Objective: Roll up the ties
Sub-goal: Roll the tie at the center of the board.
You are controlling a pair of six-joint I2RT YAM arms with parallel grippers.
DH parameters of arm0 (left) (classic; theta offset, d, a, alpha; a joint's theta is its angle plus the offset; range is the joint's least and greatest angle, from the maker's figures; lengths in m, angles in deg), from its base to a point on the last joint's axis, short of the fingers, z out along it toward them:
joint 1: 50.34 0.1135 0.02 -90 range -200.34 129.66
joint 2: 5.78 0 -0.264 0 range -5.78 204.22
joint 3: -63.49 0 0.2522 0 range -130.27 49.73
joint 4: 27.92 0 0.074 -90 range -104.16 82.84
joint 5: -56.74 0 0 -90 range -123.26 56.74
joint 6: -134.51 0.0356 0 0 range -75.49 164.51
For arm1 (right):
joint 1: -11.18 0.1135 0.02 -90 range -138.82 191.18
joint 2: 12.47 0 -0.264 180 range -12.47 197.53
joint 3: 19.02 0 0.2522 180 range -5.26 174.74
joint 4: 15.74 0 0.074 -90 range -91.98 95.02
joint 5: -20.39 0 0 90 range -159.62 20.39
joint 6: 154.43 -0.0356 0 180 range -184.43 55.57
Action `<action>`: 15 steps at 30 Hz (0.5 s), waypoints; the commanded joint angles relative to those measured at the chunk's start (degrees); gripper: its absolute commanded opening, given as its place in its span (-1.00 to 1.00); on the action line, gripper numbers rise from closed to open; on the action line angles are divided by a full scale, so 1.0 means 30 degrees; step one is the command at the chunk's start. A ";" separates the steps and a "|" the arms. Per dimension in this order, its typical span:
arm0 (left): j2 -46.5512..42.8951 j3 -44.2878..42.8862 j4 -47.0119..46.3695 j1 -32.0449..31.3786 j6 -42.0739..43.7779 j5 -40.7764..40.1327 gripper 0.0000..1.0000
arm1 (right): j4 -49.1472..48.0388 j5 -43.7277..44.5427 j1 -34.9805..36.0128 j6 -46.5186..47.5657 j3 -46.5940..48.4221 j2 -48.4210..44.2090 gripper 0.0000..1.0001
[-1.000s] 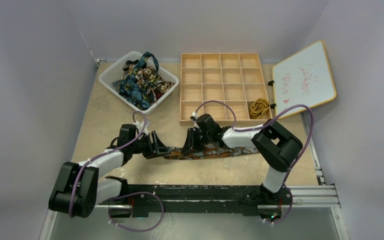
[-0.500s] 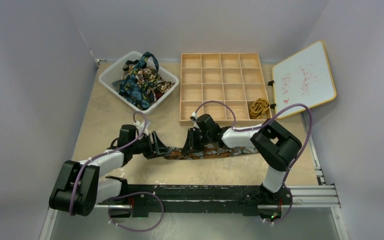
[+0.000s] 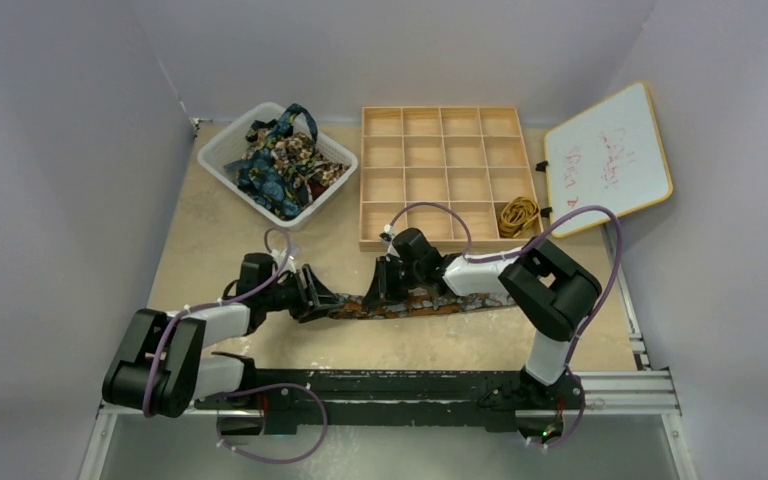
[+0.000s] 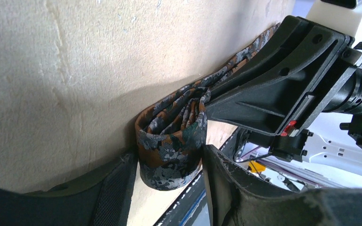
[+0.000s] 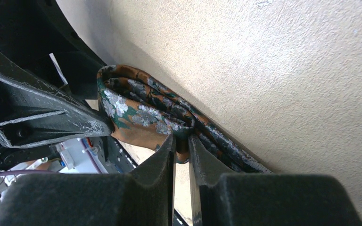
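A dark brown tie (image 3: 440, 302) with orange-grey blotches lies across the table in front of the arms. Its left end is rolled into a loose coil (image 4: 174, 136). My left gripper (image 3: 315, 292) has its fingers set wide on both sides of the coil and touches it in the left wrist view (image 4: 169, 156). My right gripper (image 3: 385, 290) is shut on a fold of the tie (image 5: 136, 108) just right of the coil (image 5: 181, 141). Several blue-teal and floral ties (image 3: 280, 160) are heaped in a white basket. A gold-yellow tie (image 3: 518, 213) sits rolled in a tray compartment.
The white basket (image 3: 222, 150) stands at the back left. A wooden grid tray (image 3: 363, 180) stands at the back centre. A whiteboard (image 3: 610, 160) leans at the back right. A black rail (image 3: 410, 385) runs along the near edge.
My left arm has shifted slightly to the right and its gripper has turned a little at the coil. The right gripper and the tie have barely moved.
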 commanded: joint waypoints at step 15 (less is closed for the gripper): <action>0.0302 0.0118 -0.0462 -0.0096 -0.0969 -0.0734 -0.29 | -0.0037 -0.0154 -0.0024 0.0216 -0.0129 0.0324 -0.69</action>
